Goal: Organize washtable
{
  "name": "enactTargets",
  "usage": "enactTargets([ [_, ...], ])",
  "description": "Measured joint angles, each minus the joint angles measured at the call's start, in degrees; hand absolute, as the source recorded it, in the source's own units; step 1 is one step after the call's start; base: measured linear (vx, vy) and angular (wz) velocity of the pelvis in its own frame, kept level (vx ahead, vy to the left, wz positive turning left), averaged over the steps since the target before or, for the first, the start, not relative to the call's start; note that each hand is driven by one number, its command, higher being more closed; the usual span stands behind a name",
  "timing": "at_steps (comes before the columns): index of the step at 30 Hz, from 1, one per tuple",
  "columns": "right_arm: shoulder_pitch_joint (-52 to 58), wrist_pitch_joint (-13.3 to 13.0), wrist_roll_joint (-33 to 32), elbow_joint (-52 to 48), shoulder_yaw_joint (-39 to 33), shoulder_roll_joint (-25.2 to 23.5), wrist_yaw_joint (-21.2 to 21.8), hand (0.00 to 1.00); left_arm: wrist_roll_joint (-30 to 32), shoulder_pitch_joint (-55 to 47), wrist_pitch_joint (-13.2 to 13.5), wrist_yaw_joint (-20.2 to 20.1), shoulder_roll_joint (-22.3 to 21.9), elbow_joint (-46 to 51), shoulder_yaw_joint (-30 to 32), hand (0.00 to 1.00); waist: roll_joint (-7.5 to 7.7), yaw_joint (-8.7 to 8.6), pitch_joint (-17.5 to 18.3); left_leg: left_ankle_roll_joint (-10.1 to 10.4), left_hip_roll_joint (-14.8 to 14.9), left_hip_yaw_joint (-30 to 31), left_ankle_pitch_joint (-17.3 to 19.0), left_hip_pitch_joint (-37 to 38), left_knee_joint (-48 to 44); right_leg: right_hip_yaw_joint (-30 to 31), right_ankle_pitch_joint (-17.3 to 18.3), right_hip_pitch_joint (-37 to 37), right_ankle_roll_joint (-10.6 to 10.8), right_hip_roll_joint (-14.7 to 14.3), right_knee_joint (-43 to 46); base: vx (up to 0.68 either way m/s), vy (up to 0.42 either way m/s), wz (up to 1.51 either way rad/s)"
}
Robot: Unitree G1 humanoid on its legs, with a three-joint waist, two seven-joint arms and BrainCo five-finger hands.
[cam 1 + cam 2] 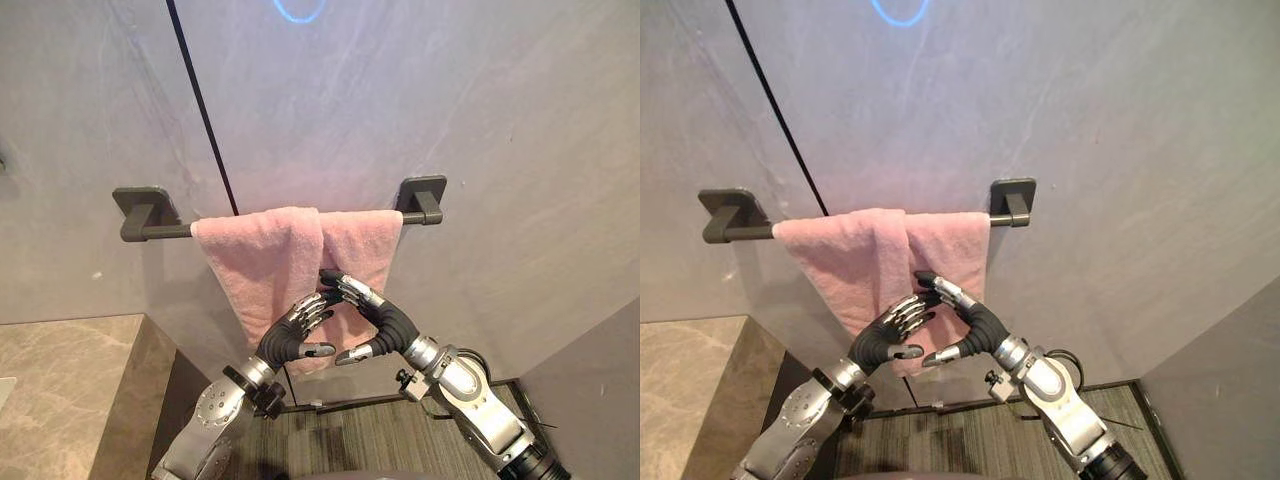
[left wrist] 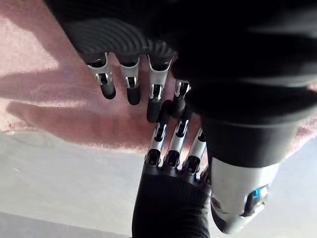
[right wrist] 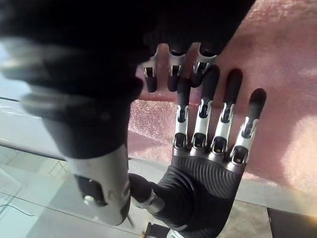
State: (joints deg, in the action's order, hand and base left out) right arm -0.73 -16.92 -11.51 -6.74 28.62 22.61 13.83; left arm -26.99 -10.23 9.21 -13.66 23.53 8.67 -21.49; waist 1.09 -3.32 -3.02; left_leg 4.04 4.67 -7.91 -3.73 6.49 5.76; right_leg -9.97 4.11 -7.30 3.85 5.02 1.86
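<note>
pink terry towel [image 1: 260,262] already hung on dark grey wall bar [image 1: 160,232] | left hand [image 1: 292,335], right hand [image 1: 385,320]: released, straight fingers against towel | remaining: probably smoothing the overlap

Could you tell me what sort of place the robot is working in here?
Most likely a bathroom or washroom: a pink towel hangs over a dark rail fixed to a grey stone-look wall, and the edge of a marble-like counter shows at the lower left.
</note>
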Motion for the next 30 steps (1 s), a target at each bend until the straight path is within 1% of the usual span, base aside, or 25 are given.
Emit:
enactTargets([
  [4,0.0,0.0,1.07,1.71,-2.31,-2.1,-0.31,0.0,0.8,-0.01,0.0,-0.01,-1.21,-0.57,0.05,0.0,0.02,0.78,0.0,0.0,-0.02,0.03,0.0,-0.68,0.14,-0.02,0.0,0.61,0.0,0.02,0.03,0.0,0.0,0.0],
  [5,-0.15,-0.01,1.6,2.08,-2.55,-2.79,-0.95,0.0,0.82,0.0,0.0,-0.02,-1.77,-0.87,0.48,0.0,0.02,0.93,0.0,0.0,-0.04,0.07,0.0,-0.7,0.14,-0.08,0.0,0.61,0.0,0.04,0.01,0.0,0.0,0.0],
  [9,-0.24,0.08,3.24,4.33,-4.34,-5.85,-1.93,0.0,0.86,0.0,0.0,0.16,-3.85,-2.54,2.62,0.0,0.01,0.98,-0.01,0.0,-0.06,0.36,-0.01,-0.96,0.15,-0.42,0.01,0.65,0.0,0.05,-0.07,-0.01,-0.003,0.04],
  [10,-0.21,0.91,3.76,5.34,-5.6,-6.41,-3.03,0.0,0.78,-0.02,0.38,0.23,-4.68,-2.52,4.02,0.0,0.05,1.0,0.0,-0.01,-0.08,0.5,-0.02,-1.08,0.15,-0.53,0.01,0.7,0.0,0.06,-0.08,-0.02,-0.001,0.07],
  [11,-0.06,2.67,5.04,7.99,-7.56,-6.52,-4.25,0.0,0.71,0.13,1.65,0.73,-6.12,-2.44,6.81,0.0,0.13,1.08,0.04,-0.01,-0.13,0.68,-0.02,-1.24,0.15,-0.69,0.01,0.75,0.01,0.1,-0.11,-0.02,0.0,0.07],
  [14,0.81,5.34,5.71,10.48,-12.06,-6.43,-6.5,0.0,0.66,0.1,3.62,1.89,-6.96,-2.39,11.07,0.0,-0.03,1.08,-0.05,0.0,-0.16,0.9,-0.08,-2.28,0.15,-0.83,0.0,1.74,0.0,0.1,-0.11,0.0,0.0,0.02],
  [18,0.82,5.83,7.1,10.18,-15.9,-6.58,-8.03,0.0,0.72,0.08,3.67,2.87,-7.41,-2.39,12.05,0.0,0.07,1.05,-0.01,0.0,-0.17,0.96,-0.08,-2.43,0.1,-0.95,-0.01,1.7,0.0,0.08,-0.47,0.0,0.0,0.0],
  [20,0.82,5.99,7.59,9.76,-18.33,-6.84,-8.95,0.0,0.72,0.08,3.86,3.83,-7.81,-2.39,13.92,0.0,0.06,0.94,-0.01,0.01,-0.16,0.96,-0.08,-2.55,-0.15,-0.99,-0.04,1.68,-0.04,0.04,-0.74,0.0,0.0,0.0],
  [23,0.82,6.01,7.6,9.73,-21.05,-7.7,-9.73,0.0,0.72,0.07,4.02,4.18,-8.37,-2.39,16.32,0.0,0.05,0.95,-0.01,0.01,-0.12,1.06,-0.07,-2.69,-0.15,-1.08,-0.1,1.68,-0.1,-0.03,-0.93,0.0,0.0,0.0],
  [24,0.83,6.02,7.62,9.65,-22.47,-7.97,-10.17,0.0,0.73,0.05,4.12,4.59,-9.19,-2.39,17.87,0.0,0.05,0.96,-0.02,0.02,-0.13,1.11,-0.07,-2.7,-0.14,-1.12,-0.1,1.65,-0.1,-0.02,-0.94,0.0,0.0,0.0],
  [30,1.17,6.09,7.63,7.19,-26.86,-8.91,-11.36,0.0,0.79,-0.15,4.8,6.0,-10.03,-2.39,21.25,0.0,0.06,0.91,-0.03,0.02,-0.12,1.12,-0.05,-2.72,0.13,-1.11,-0.12,1.66,-0.11,-0.02,-0.99,-0.02,-0.001,0.0],
])
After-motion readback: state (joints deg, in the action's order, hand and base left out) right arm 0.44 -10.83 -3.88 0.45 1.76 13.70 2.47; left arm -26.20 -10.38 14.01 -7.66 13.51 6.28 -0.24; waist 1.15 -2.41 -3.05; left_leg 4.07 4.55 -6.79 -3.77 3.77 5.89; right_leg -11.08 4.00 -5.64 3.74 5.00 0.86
